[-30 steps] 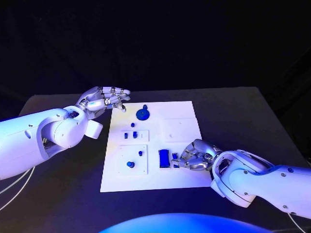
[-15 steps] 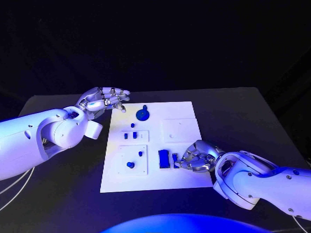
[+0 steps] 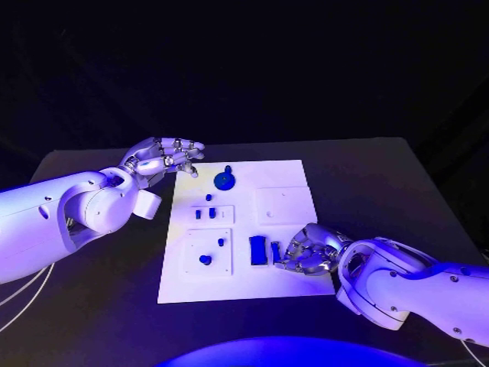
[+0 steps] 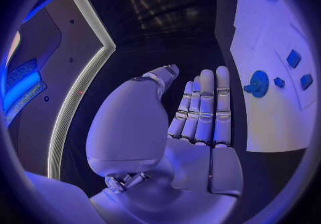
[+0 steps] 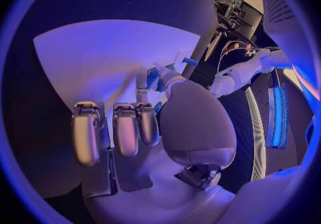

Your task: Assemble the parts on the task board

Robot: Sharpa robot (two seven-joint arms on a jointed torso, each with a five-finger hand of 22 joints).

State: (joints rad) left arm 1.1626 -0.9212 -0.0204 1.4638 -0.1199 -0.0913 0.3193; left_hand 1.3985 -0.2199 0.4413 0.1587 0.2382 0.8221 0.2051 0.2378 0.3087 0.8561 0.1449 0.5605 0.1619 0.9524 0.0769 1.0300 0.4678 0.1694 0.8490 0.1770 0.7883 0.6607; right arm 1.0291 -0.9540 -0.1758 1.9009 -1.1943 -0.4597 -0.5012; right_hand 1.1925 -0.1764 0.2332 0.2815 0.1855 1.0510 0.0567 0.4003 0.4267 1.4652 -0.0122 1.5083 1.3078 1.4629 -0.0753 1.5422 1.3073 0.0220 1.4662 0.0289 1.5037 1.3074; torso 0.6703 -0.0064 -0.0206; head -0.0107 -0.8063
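Right hand still, fingers beside part.

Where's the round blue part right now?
Head view: the round blue part sits at the task board's far edge, left side, just beside the left hand, which holds nothing.

You will find nothing to read here: no text, label, brand, number or sign is legible on any surface in these views.
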